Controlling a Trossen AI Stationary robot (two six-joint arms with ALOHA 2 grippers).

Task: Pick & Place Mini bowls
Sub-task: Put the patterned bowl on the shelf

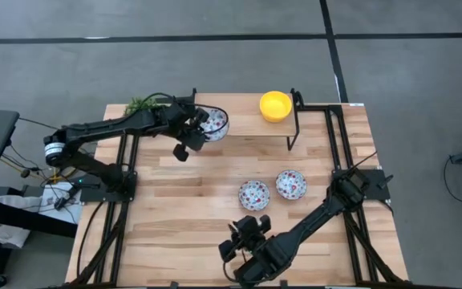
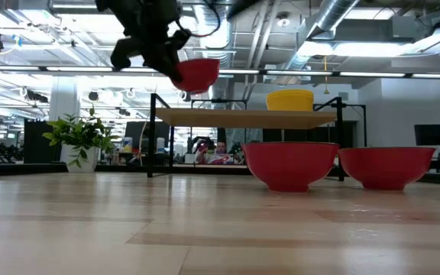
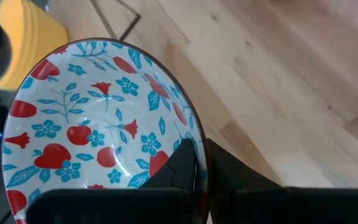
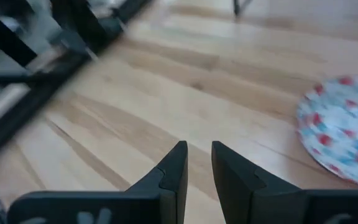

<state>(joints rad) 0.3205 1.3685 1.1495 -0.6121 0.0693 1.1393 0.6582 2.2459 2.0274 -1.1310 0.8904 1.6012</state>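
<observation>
1. Up at the far left of the table point(image 1: 183, 209), the left gripper point(image 1: 201, 124) holds a floral bowl point(image 1: 216, 124) by its rim, one finger inside and one outside, as the left wrist view shows point(image 3: 185, 163)
2. That held bowl hangs in the air above the raised wooden shelf point(image 2: 243, 117) in the low view, its red outside point(image 2: 198, 74) showing and tilted a little
3. A yellow bowl point(image 1: 275, 105) stands on the shelf, toward its right end; in the low view it sits upright on the board point(image 2: 289, 99)
4. Two more floral bowls lie on the table top right of centre, just beside each other but apart: one point(image 1: 254, 194) nearer the middle, the other point(image 1: 290, 184) to its right
5. The right gripper point(image 1: 248, 234) is moving near the front edge of the table, close to the nearer of those two bowls; its fingers point(image 4: 174, 168) stand a narrow gap apart with nothing between them
6. A small green plant point(image 1: 144, 103) stands at the far left corner, behind the left arm
</observation>
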